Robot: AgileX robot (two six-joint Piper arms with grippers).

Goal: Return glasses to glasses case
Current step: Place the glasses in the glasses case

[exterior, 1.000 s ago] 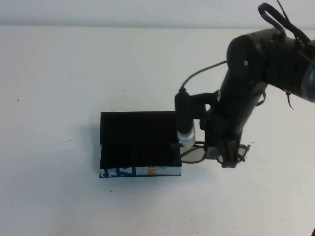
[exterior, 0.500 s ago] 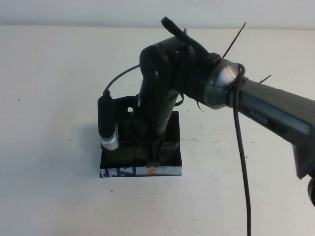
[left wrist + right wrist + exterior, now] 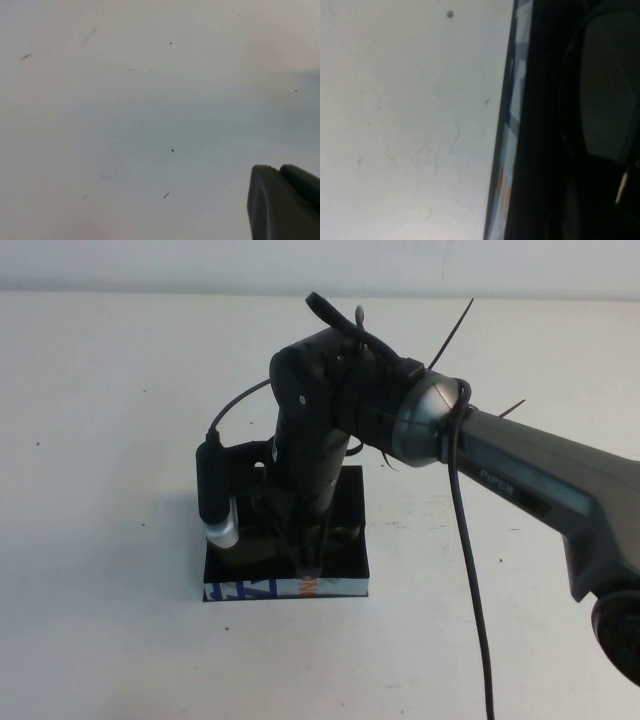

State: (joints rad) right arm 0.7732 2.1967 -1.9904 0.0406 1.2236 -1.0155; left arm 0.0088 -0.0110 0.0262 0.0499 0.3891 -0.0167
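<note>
1. The right arm reaches across the white worktop (image 3: 110, 400) and plants its right pincer (image 3: 308, 562) straight down over the open glasses case (image 3: 350, 540), near the case's printed front strip (image 3: 240, 589).
2. The glasses (image 3: 602, 90) sit directly under that pincer, inside or just above the case's black interior; from the high view their lenses show only faintly. Whether they already rest on the case floor cannot be told.
3. The right pincer's fingers are hidden by the arm and by dark on dark, so whether it still pinches the frame cannot be told.
4. The case's long axis runs parallel to its printed strip, and the frame appears to lie along it, so the coming move looks like a short drop and release rather than any turn.
5. Only the right wrist view clearly shows a lens and rim just inside the strip; the high view alone shows the whole case and its raised lid.
6. The left pincer (image 3: 287, 205) hangs well away from the case over bare worktop, its fingers shut; the right arm is plainly nearer.
</note>
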